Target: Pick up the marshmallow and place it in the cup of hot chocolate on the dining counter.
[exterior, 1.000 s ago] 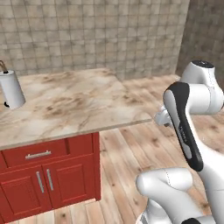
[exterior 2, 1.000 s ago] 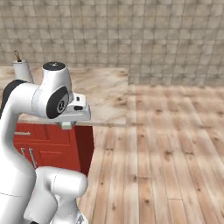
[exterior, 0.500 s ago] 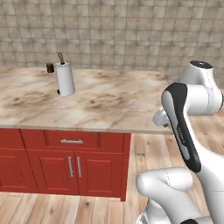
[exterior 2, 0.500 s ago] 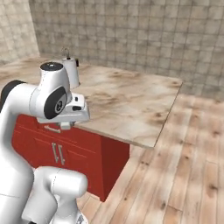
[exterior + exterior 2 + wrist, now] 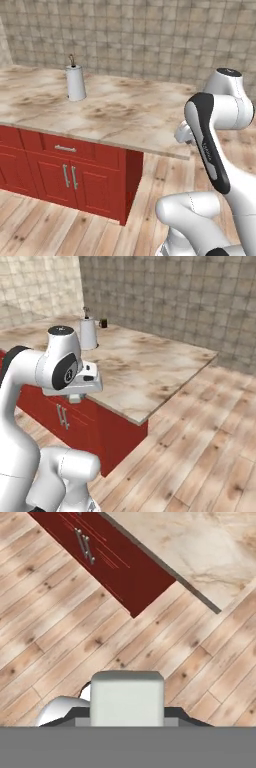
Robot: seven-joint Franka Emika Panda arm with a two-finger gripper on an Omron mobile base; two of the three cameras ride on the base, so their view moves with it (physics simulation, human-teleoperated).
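We judge the main risk to be losing the marshmallow on the way to the counter: it is a soft block held only by a pinch, and any jolt while the base drives or the arm swings out could let it slip and fall to the wooden floor, which lies directly below the hand. In the hand view the white block sits squarely at the bottom between the fingertips, so we read the gripper as closed narrowly on it. A second risk is the reach. The cup of hot chocolate stands at the far left of the dining counter, just beyond the paper towel roll, and well apart from the hand. We think a direct sweep towards it could clip the tall roll, or a release made too early would drop the block on the marble beside the cup instead of into it; the cup's mouth is small, so the aim must be close. As for pose, the arm is folded in tight against the robot's own body, with the elbow raised high and the forearm running down. The hand is tucked near the right end of the counter, off its edge and over the floor, beside the red cabinet, looking downwards.
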